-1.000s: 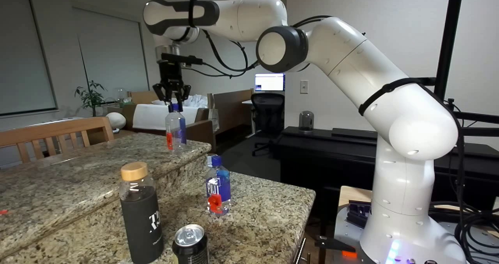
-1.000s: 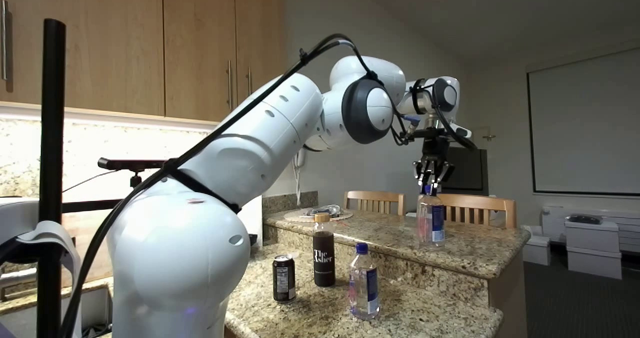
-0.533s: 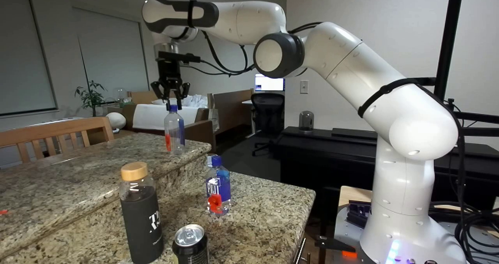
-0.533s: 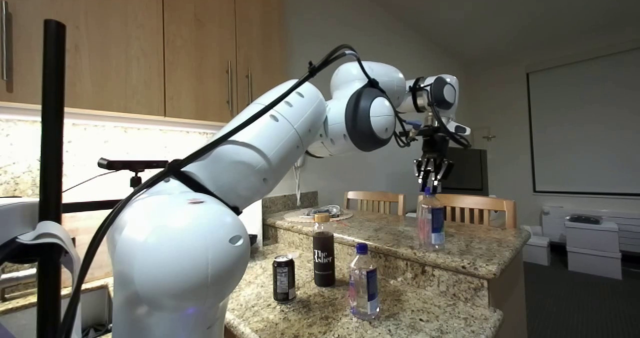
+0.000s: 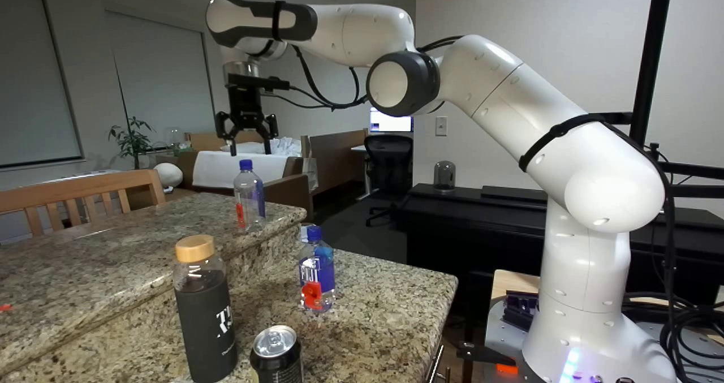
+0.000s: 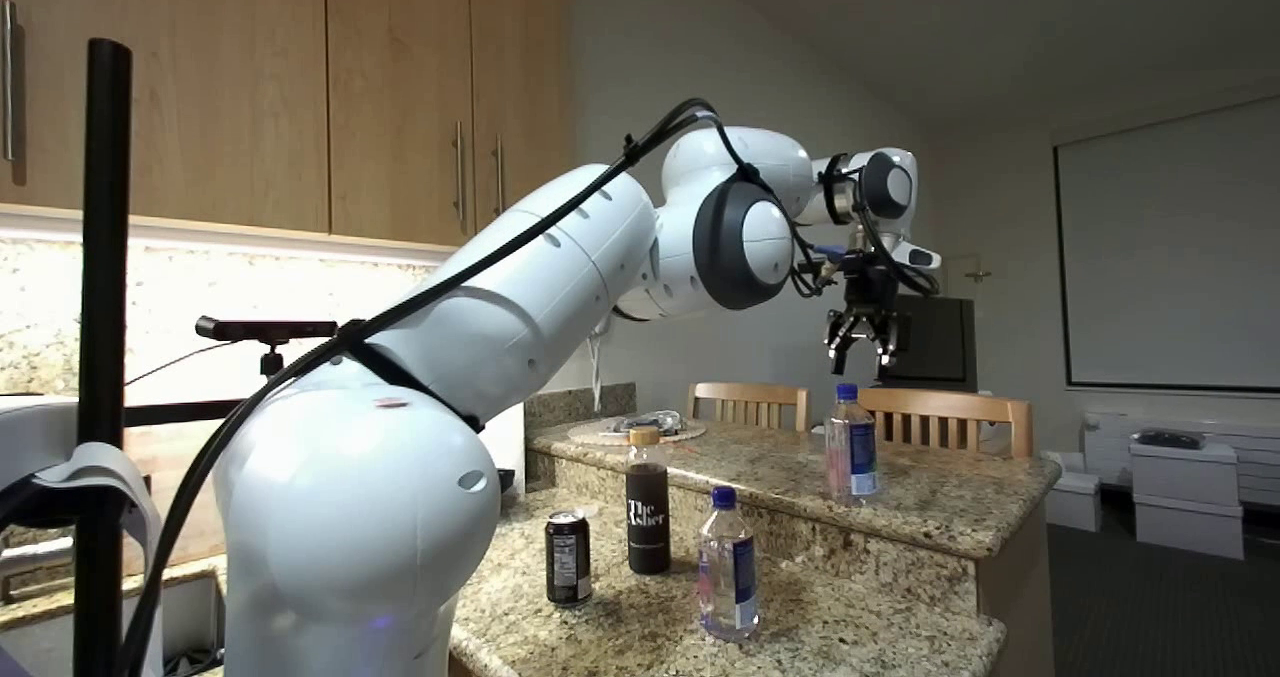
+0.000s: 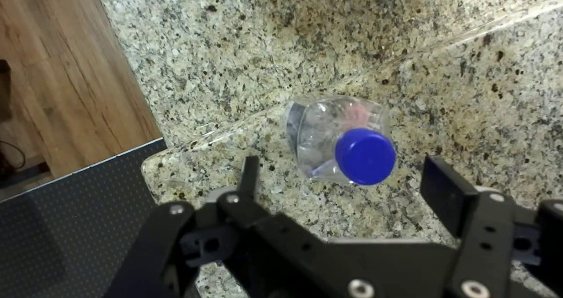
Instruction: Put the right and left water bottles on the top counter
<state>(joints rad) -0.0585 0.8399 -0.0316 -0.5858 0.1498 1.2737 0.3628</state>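
One clear water bottle (image 5: 249, 196) with a blue cap stands near the edge of the top counter (image 5: 113, 247), leaning slightly in both exterior views. Just above its cap hangs my gripper (image 5: 250, 150), open, its fingers spread wide and apart from the bottle. In the wrist view the blue cap (image 7: 365, 156) shows between the open fingers, touching neither. The second water bottle (image 6: 728, 582), of the same kind, stands upright on the lower granite tier, in front of the raised step.
A tall black flask (image 5: 206, 321) with a wooden cap and a dark can (image 5: 277, 354) stand on the lower tier (image 6: 820, 617). Wooden chairs (image 6: 750, 405) back onto the top counter. A round mat (image 6: 600, 432) bearing small items lies at its far end.
My gripper's fingers have spread apart and let go of the bottle. The bottle has dropped a little and shifted slightly left in both exterior views, its cap now below the fingertips.
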